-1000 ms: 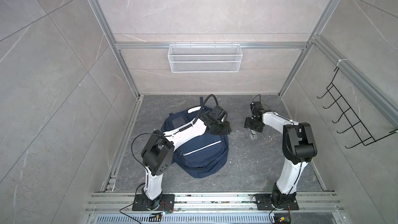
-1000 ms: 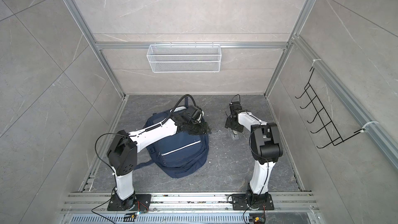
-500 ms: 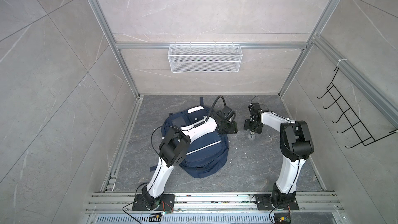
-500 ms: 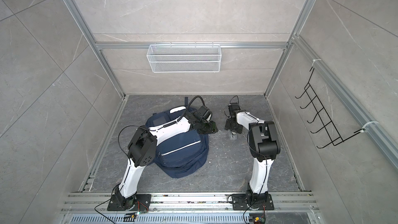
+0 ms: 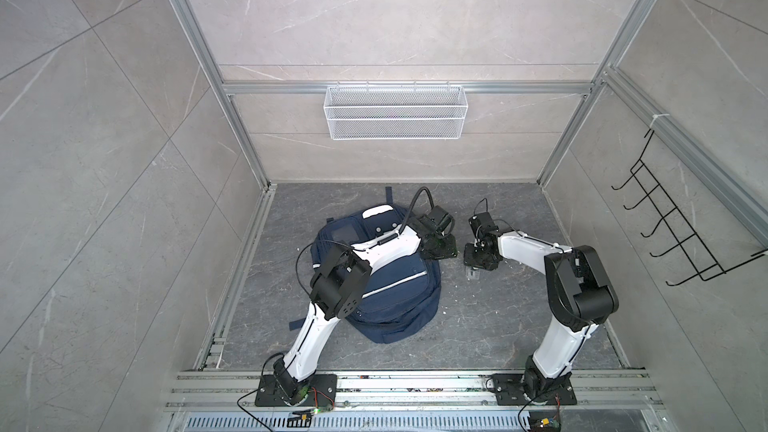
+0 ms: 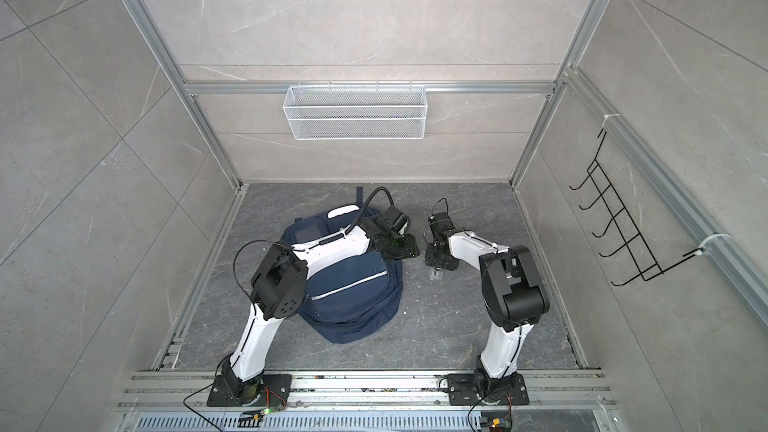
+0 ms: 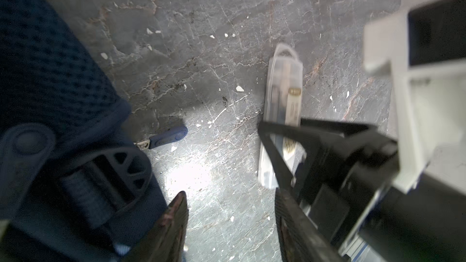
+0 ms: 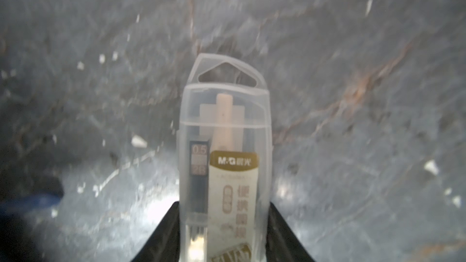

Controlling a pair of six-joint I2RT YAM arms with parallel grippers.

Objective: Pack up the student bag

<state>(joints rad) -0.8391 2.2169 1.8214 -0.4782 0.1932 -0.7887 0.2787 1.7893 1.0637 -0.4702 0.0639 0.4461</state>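
Our right gripper grasps the clear stationery case lying on the floor, jaws flush against its long sides near one end. Smooth plastic held off-centre may swivel or slip out on lifting. Our left gripper hangs released and empty just beside it, so the arms could collide. The student bag lies flat nearby, beneath the left arm; we see no open pocket.

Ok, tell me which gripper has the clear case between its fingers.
The right gripper: its fingers straddle the clear case; the left gripper is open and empty.
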